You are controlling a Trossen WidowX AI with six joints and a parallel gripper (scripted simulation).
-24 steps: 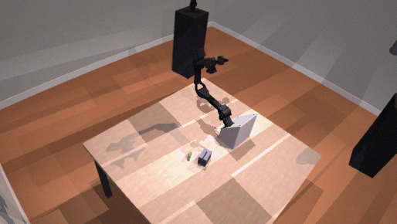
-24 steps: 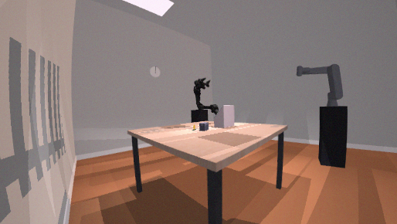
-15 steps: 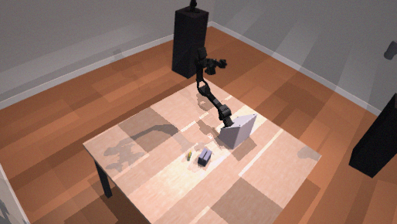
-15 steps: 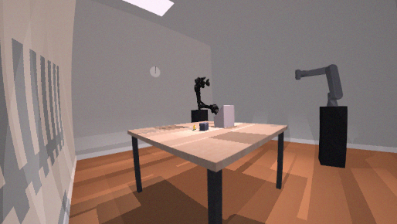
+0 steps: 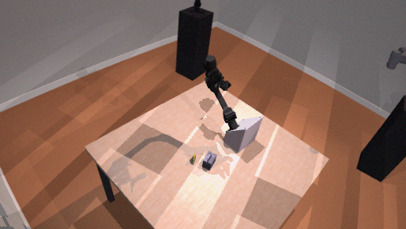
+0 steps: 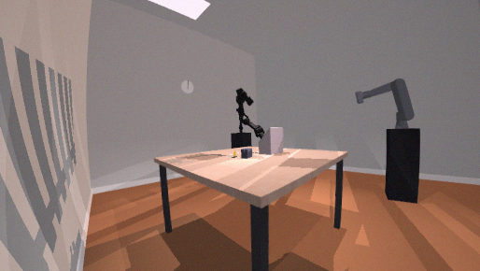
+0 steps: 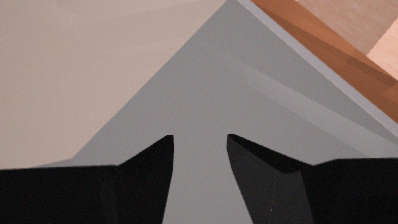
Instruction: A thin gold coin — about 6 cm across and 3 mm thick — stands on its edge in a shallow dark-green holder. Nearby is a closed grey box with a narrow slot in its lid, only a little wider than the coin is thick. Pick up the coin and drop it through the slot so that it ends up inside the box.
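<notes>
The gold coin (image 5: 193, 157) (image 6: 234, 153) is a small yellow upright shape in the dark-green holder (image 5: 192, 162). The small grey box (image 5: 208, 162) (image 6: 247, 153) sits beside it, with a dark slot line on its lid in the top view. My gripper (image 7: 200, 141) is partly open, with nothing between its fingers. In the top and exterior views it is away from coin and box, raised in the air, clear of the large grey block. Its fingertips are too small or hidden there to make out. The wrist view shows neither coin, holder nor box.
A large pale grey wedge-shaped block (image 5: 243, 137) (image 6: 276, 140) stands on the table (image 5: 292, 166) (image 6: 224, 170), right against or very near the base of my arm. Contact cannot be told. Another grey arm (image 6: 402, 100) stands on a black pedestal (image 6: 402, 164) off the table.
</notes>
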